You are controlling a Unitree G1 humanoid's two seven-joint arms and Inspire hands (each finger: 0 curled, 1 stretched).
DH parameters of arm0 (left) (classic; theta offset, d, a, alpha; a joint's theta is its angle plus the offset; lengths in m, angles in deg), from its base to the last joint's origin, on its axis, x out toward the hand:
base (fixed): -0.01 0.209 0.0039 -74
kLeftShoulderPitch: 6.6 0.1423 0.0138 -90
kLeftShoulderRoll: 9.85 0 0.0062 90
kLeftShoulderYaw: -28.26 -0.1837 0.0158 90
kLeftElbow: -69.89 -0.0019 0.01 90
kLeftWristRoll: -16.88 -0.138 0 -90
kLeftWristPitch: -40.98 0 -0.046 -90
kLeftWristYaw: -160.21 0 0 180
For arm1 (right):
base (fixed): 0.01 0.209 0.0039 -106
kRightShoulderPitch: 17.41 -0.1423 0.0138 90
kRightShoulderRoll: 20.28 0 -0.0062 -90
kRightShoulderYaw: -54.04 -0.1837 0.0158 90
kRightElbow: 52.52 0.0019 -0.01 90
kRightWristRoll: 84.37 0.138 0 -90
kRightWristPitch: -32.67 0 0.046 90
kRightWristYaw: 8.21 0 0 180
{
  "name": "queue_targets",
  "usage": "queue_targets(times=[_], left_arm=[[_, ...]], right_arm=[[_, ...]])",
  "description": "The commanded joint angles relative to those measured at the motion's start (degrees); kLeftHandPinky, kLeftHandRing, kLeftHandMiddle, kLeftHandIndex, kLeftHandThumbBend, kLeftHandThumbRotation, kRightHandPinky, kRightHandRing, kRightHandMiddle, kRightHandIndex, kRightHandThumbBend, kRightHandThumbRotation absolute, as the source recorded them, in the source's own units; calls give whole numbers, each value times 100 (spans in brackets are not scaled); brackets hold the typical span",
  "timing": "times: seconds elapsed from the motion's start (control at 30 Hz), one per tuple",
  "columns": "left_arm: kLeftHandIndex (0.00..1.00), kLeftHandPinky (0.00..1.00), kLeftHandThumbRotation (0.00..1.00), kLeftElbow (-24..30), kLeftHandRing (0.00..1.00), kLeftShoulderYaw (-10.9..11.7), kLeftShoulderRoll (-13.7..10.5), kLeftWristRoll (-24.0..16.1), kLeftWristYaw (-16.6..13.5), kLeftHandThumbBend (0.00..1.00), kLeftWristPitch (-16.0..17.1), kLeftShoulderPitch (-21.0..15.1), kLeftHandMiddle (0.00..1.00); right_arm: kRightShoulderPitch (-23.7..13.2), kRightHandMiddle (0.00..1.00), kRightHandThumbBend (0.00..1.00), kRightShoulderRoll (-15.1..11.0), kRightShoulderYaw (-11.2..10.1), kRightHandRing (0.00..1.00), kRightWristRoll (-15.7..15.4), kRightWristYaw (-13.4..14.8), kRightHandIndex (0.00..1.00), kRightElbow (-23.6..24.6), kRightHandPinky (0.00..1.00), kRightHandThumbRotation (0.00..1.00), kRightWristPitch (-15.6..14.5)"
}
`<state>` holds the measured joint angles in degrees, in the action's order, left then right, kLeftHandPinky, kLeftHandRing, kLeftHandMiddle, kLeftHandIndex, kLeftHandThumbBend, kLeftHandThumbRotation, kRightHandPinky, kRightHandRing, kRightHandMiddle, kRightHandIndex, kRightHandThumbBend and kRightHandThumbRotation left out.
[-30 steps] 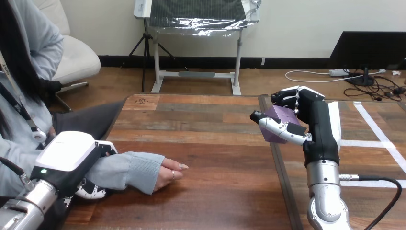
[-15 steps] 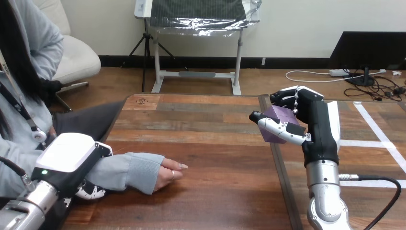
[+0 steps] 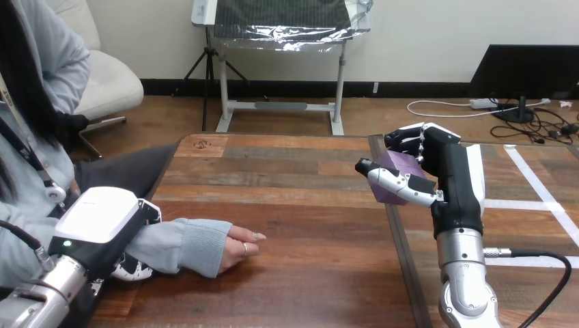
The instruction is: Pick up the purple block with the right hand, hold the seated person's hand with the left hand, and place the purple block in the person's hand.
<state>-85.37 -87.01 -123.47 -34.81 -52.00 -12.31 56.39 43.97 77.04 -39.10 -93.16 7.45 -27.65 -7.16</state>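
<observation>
purple block gripped in R hand, prob. clear of table edge

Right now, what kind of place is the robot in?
Probably a robot practice lab, not a home: the wooden table has white tape lines, the robot's right hand holds a purple block, and a person's hand rests on the table.
</observation>
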Motion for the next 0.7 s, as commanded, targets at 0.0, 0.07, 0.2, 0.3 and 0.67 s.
queue_targets(times=[0.0,0.07,0.2,0.3,0.67], left_arm=[[37,30,0,-48,31,-57,133,127,-102,92,-23,-291,36],[37,30,0,-41,31,-50,145,153,-82,92,-29,-290,36],[36,29,0,-24,31,-46,160,207,-48,92,-10,-285,35],[36,29,0,-14,31,-64,167,213,-87,92,0,-283,36],[36,28,0,29,30,-48,200,316,-103,92,61,-261,35]], right_arm=[[-364,42,84,57,-57,36,111,-54,45,314,32,0,137],[-364,42,84,66,-63,36,131,-77,45,314,32,0,119],[-364,42,83,80,-66,37,151,-106,45,304,32,0,119],[-364,42,83,91,-67,37,168,-134,45,293,32,0,132],[-366,42,83,114,-46,36,164,-138,45,239,32,0,124]])
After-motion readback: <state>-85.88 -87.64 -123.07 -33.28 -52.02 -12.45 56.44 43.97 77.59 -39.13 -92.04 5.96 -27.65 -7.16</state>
